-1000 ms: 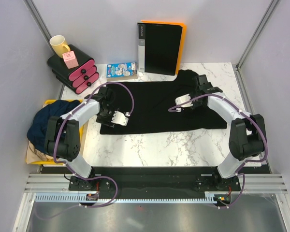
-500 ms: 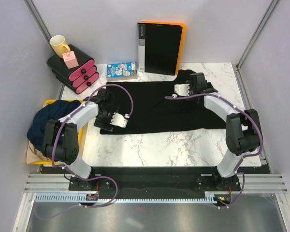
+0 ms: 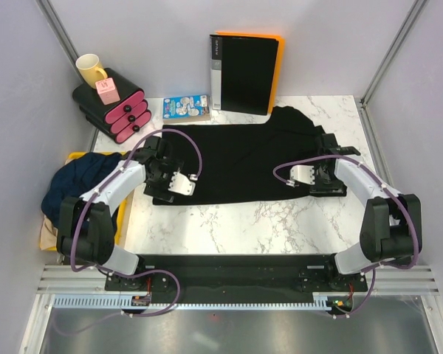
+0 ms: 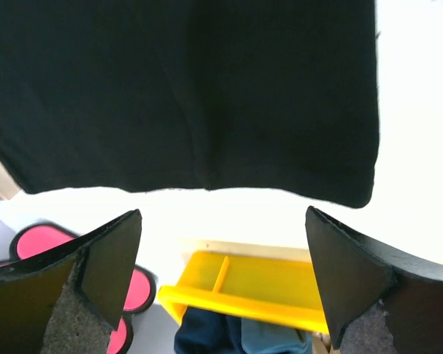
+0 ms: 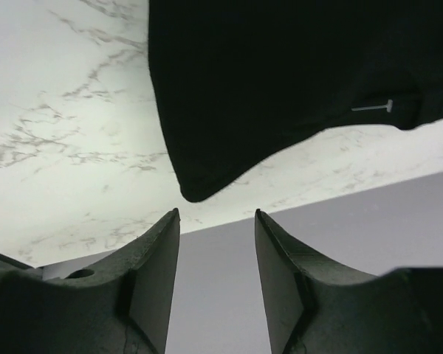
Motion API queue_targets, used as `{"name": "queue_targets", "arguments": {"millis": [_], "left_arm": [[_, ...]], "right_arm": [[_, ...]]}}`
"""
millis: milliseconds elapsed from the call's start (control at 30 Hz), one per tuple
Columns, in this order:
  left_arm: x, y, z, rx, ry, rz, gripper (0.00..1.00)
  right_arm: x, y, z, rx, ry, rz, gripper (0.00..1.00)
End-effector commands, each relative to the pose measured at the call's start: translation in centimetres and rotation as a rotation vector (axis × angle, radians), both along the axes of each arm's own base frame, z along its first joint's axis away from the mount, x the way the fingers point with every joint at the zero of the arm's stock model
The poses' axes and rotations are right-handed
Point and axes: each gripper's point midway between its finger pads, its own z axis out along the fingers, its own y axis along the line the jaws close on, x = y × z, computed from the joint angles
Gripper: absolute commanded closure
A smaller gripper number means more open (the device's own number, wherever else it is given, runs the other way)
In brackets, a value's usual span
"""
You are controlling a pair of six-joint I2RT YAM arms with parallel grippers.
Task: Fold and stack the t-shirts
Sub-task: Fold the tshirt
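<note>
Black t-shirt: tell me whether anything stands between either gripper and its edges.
Nothing visible does. The left gripper hangs open just off the black t-shirt at its left edge, the right gripper open by its right corner.

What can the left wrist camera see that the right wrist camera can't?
Only the left wrist view shows the yellow bin with dark blue cloth in it, and the pink drawer fronts. Only the right wrist view shows a small white tag near a corner of the black t-shirt, and a grey wall beyond the edge of the white table. Both show the black t-shirt lying on the white table. Each also shows its own fingers, with the left gripper and the right gripper open and holding nothing.
</note>
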Motion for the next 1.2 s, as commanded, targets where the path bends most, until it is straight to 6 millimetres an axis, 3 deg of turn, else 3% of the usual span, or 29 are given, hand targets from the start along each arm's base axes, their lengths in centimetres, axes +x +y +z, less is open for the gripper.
{"name": "queue_targets", "arguments": {"millis": [0, 167, 367, 700, 767, 1000, 1167], "left_arm": [[-0.8, -1.6, -1.1, -0.069, 0.044, -0.021, 0.01], [-1.4, -1.7, -3.1, -0.048, 0.106, -0.036, 0.01], [-1.5, -2.0, -4.0, -0.047, 0.134, -0.043, 0.01], [-1.4, -2.3, -5.1, -0.038, 0.155, -0.039, 0.01], [-1.4, -2.2, -5.2, -0.033, 0.158, -0.038, 0.01], [-1.5, -1.4, -6.4, 0.015, 0.166, -0.032, 0.01], [-2.4, 0.6, -8.5, 0.117, 0.178, -0.023, 0.01]], "right_arm": [[-1.4, 0.8, -1.0, 0.048, 0.075, -0.018, 0.46], [-1.8, 0.7, -2.4, 0.042, 0.085, -0.033, 0.42], [-2.7, 0.2, -4.2, 0.031, 0.118, -0.049, 0.39], [-0.5, -1.3, -6.3, 0.012, 0.069, -0.115, 0.42], [-0.4, -1.6, -6.8, 0.008, 0.08, -0.124, 0.45], [-0.3, -2.7, -7.3, -0.005, 0.087, -0.143, 0.74], [-0.4, -3.3, -6.8, -0.016, 0.083, -0.131, 0.88]]}}
